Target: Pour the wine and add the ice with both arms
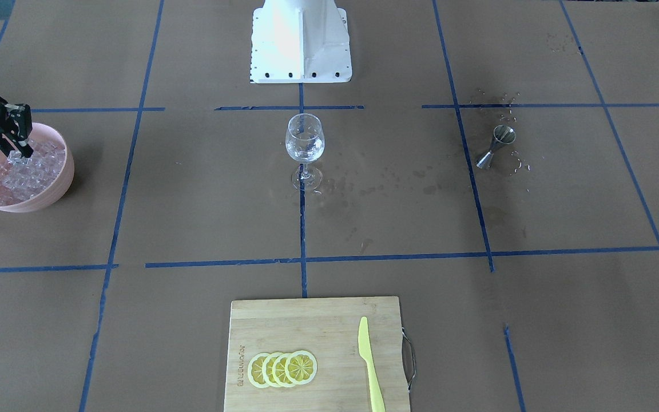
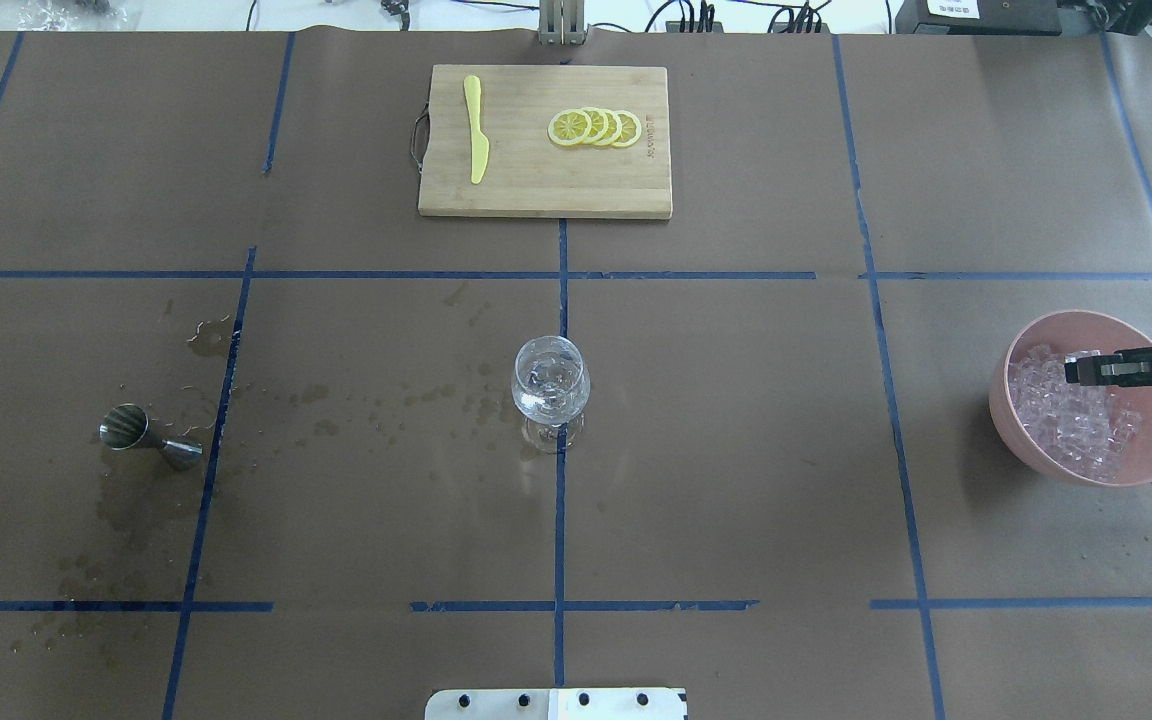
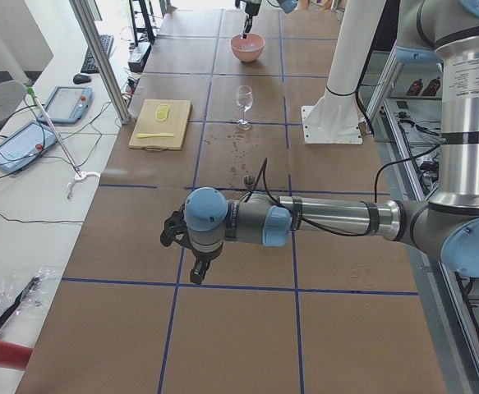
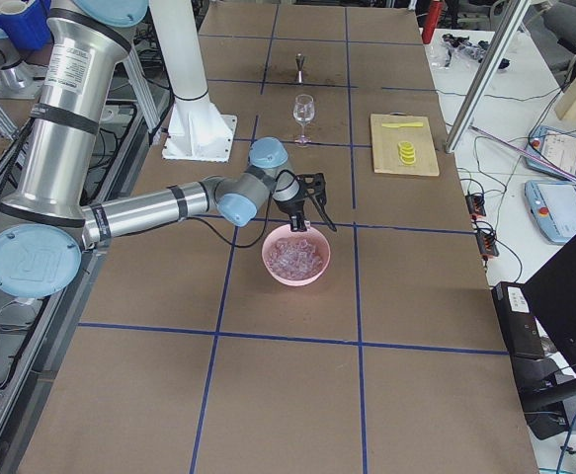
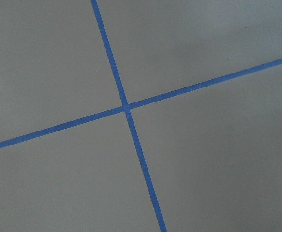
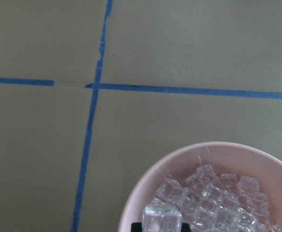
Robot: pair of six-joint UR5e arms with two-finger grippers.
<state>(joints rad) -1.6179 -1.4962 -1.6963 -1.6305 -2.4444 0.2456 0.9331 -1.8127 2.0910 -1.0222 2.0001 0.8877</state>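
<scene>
While above rim (image 2: 996,385), claw (image 2: 1076,370) around ice (image 6: 162,218)

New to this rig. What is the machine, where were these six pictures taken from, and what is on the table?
Two robot arms work at a paper-covered table. Two pictures look down from above, two look along the table from its ends, and two come from cameras on the wrists. The right gripper is above a pink bowl of ice and seems to pinch one cube. The left gripper hangs above the table. Also there: a wine glass, a jigger, and a board with lemon slices and a knife.
</scene>
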